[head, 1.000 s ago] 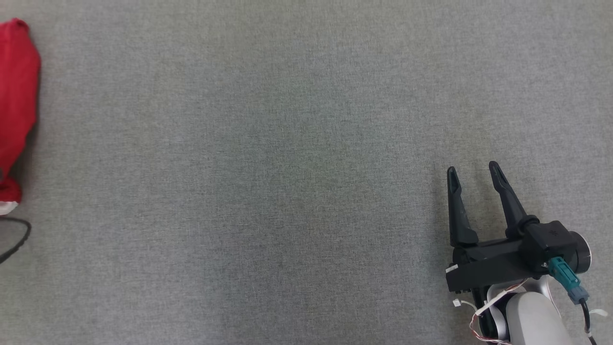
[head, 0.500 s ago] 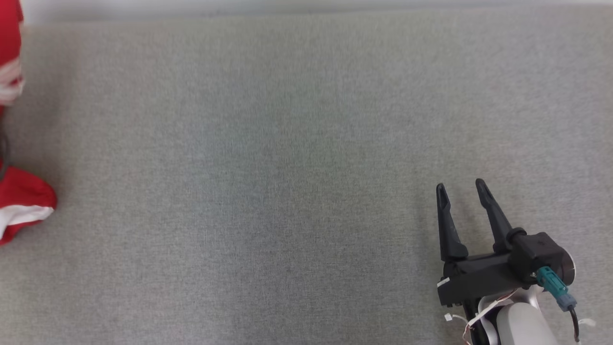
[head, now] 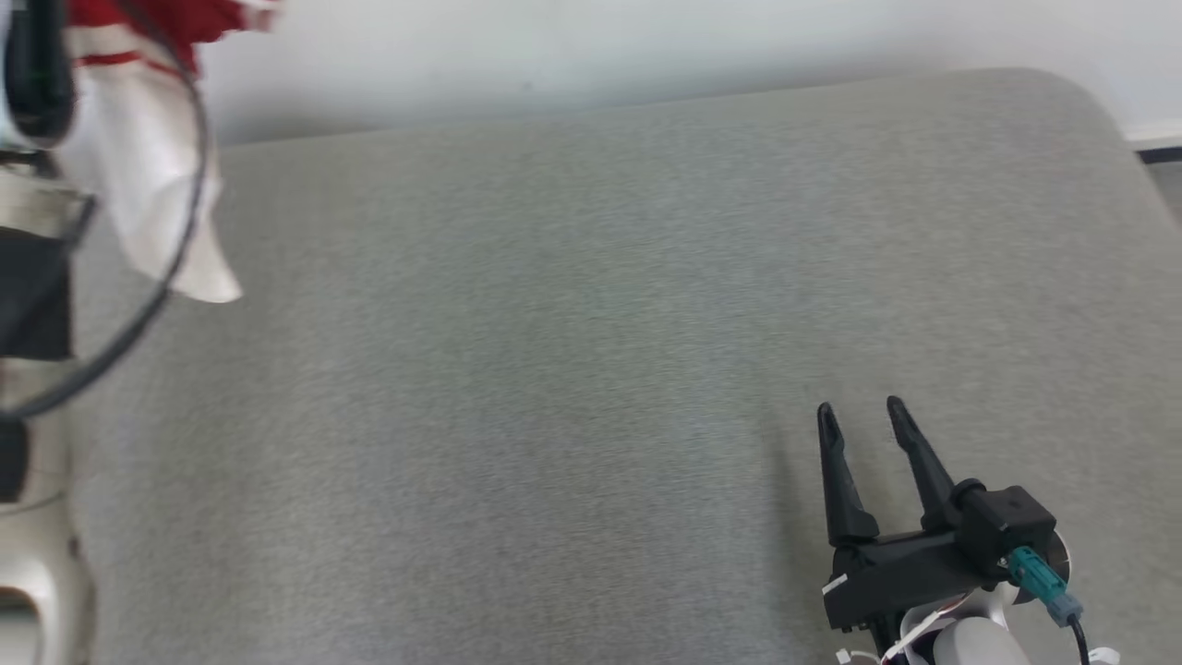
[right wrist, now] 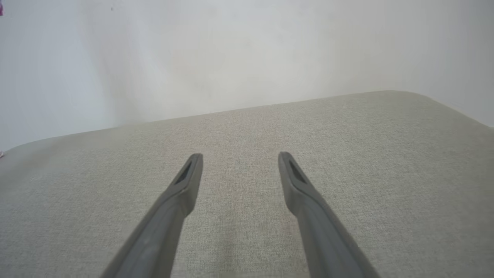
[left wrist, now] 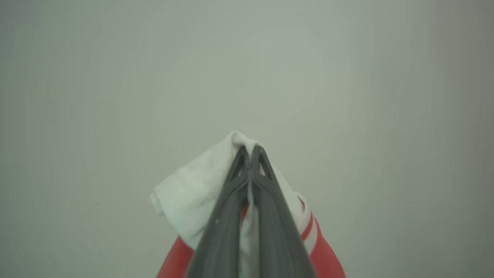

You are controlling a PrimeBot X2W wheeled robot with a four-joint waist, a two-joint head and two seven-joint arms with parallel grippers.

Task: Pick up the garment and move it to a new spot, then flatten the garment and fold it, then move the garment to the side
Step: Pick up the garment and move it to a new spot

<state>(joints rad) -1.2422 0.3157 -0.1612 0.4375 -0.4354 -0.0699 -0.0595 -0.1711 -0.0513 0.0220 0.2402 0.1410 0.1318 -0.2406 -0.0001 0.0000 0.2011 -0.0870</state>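
The left gripper [left wrist: 250, 150] pinches the red and white garment [left wrist: 185, 195] tight and holds it up high (at the far left), while the right gripper [head: 859, 414] hangs wide open over the gray cushion [head: 554, 351].

A grey fabric surface [head: 591, 323] meets a pale wall [head: 646, 46].

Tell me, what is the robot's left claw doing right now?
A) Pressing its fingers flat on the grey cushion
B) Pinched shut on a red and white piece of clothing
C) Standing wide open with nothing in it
B: in the left wrist view the left gripper has its two fingers pressed together, with the red and white garment caught between them and bunched around them.
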